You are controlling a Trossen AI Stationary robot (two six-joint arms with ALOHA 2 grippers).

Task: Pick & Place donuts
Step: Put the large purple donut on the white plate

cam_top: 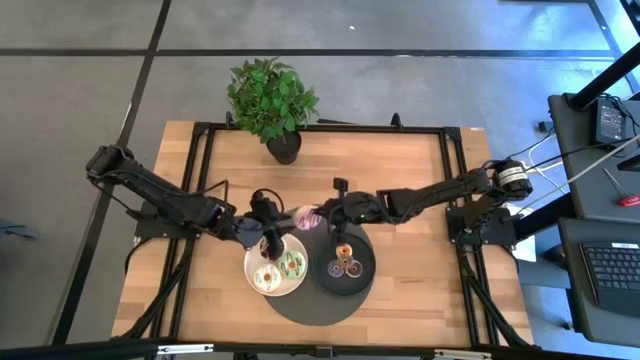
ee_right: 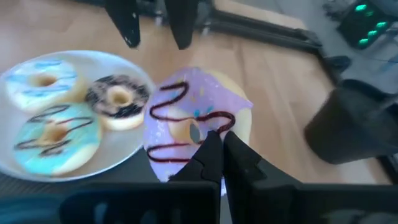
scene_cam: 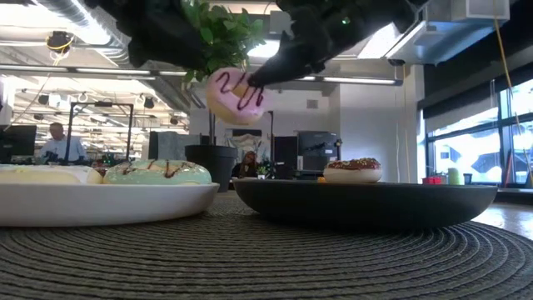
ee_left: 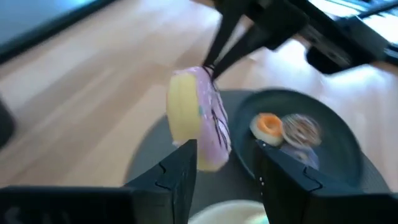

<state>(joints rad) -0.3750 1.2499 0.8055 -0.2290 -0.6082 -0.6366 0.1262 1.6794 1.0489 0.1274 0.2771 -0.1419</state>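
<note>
While the right gripper (ee_right: 216, 146) is clamped through the ring of the pink donut (cam_top: 306, 217), held on edge in the air over mid-bench above the mat, the left gripper (ee_left: 225, 163), fingers apart, faces it and is still short of its lower rim, nearest for a handover.

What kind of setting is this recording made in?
Likely an open-plan office or lab: exposed ceiling ducts, a person at a monitor, and a desk with a keyboard beside the wooden table.
</note>
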